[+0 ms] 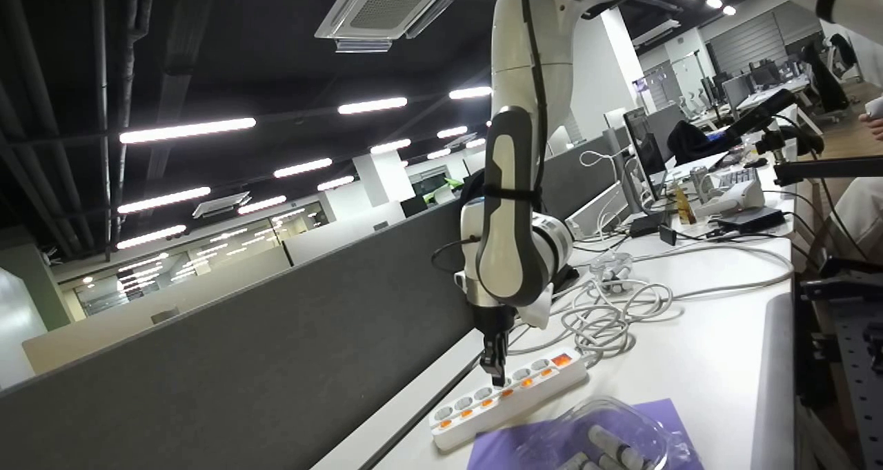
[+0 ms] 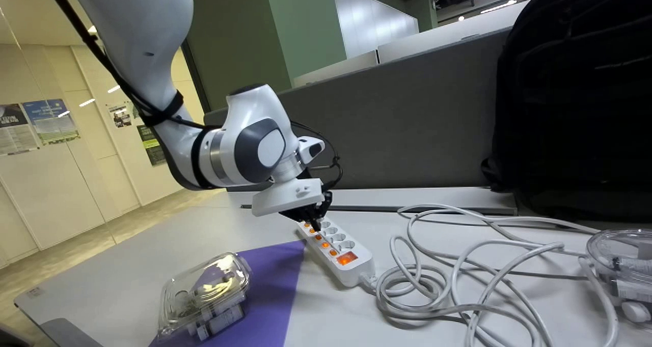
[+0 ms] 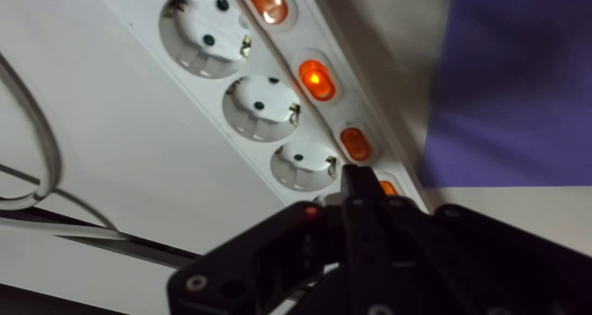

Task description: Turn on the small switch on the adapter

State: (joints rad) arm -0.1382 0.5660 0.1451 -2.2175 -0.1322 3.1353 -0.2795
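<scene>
The adapter, a long white power strip, lies on the desk in both exterior views (image 1: 516, 406) (image 2: 333, 265) and fills the middle of the wrist view (image 3: 342, 114). It has a row of round sockets beside a row of small orange switches. One small switch (image 3: 317, 80) glows brightly; the neighbouring small switch (image 3: 355, 144) is dark. Another small switch (image 3: 387, 188) is partly hidden by my fingers. A larger orange switch (image 2: 347, 258) is at the cord end. My gripper (image 3: 358, 168) is shut and empty, fingers pointing down at the strip beside the dark switch. I cannot tell whether the tips touch.
A purple sheet (image 2: 275, 296) lies beside the strip, with a clear plastic box (image 2: 204, 291) on it. Tangled white cables (image 2: 423, 311) lie by the cord end. A second clear container (image 1: 610, 270) stands beyond the cables. A grey partition (image 1: 331, 346) runs behind.
</scene>
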